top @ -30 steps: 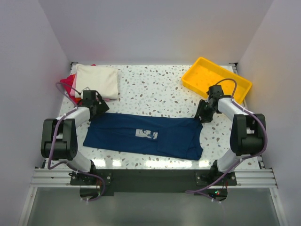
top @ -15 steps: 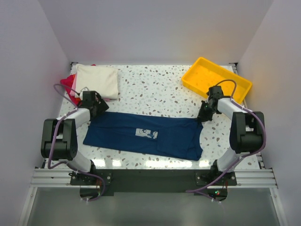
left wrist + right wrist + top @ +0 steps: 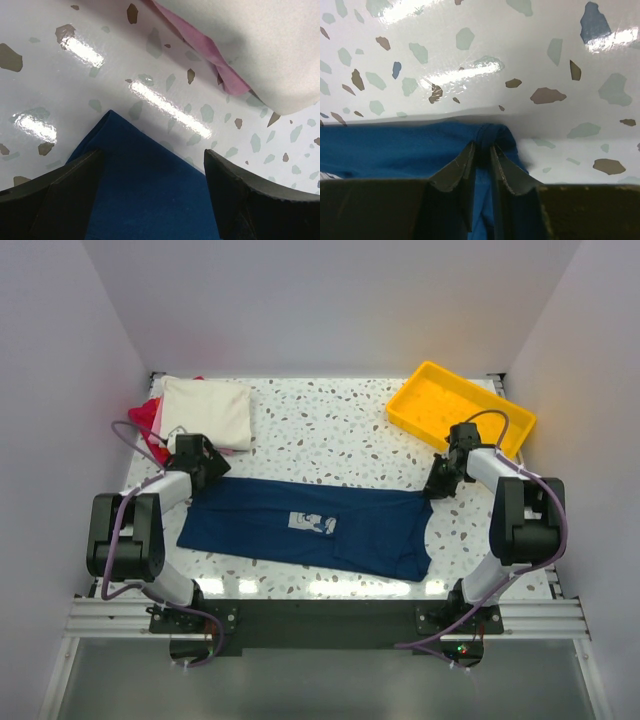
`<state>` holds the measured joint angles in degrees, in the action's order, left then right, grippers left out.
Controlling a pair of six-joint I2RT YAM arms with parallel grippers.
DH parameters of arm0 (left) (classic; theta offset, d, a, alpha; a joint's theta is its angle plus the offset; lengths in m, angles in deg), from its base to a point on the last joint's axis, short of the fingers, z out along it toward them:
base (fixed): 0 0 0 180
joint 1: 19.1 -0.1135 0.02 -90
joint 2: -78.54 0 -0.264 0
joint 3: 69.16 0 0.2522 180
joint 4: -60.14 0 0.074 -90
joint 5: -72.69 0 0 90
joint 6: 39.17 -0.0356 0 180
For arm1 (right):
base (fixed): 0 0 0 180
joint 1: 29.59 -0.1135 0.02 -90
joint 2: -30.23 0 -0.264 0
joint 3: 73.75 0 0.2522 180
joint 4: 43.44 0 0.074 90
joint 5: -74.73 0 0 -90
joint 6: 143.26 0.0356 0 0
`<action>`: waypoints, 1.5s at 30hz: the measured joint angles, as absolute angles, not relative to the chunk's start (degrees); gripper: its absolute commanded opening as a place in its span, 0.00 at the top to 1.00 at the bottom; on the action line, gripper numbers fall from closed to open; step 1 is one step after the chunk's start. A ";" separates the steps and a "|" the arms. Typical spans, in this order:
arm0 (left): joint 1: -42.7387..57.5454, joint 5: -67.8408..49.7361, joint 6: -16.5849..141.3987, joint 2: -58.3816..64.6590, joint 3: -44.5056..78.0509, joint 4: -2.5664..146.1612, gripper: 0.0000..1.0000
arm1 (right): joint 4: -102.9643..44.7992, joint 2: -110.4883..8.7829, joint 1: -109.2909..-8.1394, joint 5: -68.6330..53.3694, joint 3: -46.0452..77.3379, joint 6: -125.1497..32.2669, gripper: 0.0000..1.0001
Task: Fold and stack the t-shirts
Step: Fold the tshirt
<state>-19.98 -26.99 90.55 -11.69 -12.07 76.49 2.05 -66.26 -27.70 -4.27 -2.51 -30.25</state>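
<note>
Engaging both far corners of the navy t-shirt [image 3: 310, 525], spread flat across the near part of the table [image 3: 330, 430].
Pinching a ridge of blue cloth at the far right corner between the almost-closed fingers of the right gripper [image 3: 482, 150]; holding the left gripper [image 3: 152, 162] wide open astride the far left corner, gripping nothing. Lying folded at far left: cream t-shirt [image 3: 205, 410] over pink t-shirt [image 3: 200, 42] and red t-shirt [image 3: 152, 440], well apart from the yellow tray [image 3: 450, 400] at far right.

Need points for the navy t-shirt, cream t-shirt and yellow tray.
navy t-shirt [image 3: 312, 526]: top external view, on the chest print.
cream t-shirt [image 3: 207, 410]: top external view, middle of the folded top face.
yellow tray [image 3: 455, 405]: top external view, bare floor.
</note>
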 measured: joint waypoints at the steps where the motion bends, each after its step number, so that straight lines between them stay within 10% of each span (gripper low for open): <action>1: -19.98 -27.01 90.36 -11.60 -12.09 76.53 0.12 | 2.07 -66.26 -27.70 -4.29 -2.51 -30.30 0.67; 10: -19.28 -30.33 86.62 -9.70 -11.21 82.55 0.06 | 4.91 -61.52 -27.59 -6.83 -2.47 -31.91 0.42; 21: -11.83 -33.06 82.64 -1.42 -7.43 86.72 0.02 | 6.83 -51.64 -35.41 -7.26 -0.81 -32.22 0.40; 45: -10.65 -22.09 83.82 -1.75 -21.57 75.97 0.00 | 1.39 -75.53 -43.04 -2.28 7.54 -27.02 0.40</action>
<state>-10.65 -22.09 83.82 -1.75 -21.57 75.97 1.39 -75.53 -43.04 -2.28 7.54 -27.02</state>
